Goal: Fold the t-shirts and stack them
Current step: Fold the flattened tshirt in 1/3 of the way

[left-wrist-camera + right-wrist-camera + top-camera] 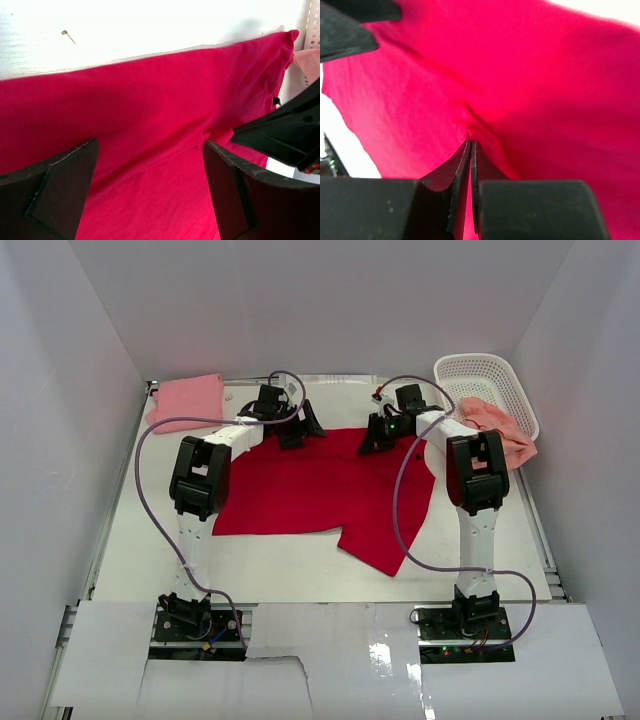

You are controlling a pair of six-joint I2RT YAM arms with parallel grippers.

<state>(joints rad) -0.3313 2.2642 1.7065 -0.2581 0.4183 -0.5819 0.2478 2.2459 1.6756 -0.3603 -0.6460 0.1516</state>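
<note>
1. Right pincer pinches a fold of the red shirt at its far edge.
2. Left pincer stands spread over that same edge, beside the right one.
3. I see the red shirt lying flat on the table, the pink shirt far left, the peach shirt on the basket rim.

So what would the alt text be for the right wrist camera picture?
The right gripper is shut, pinching a fold of the red shirt, which fills nearly the whole picture. White table shows at the edges.
</note>
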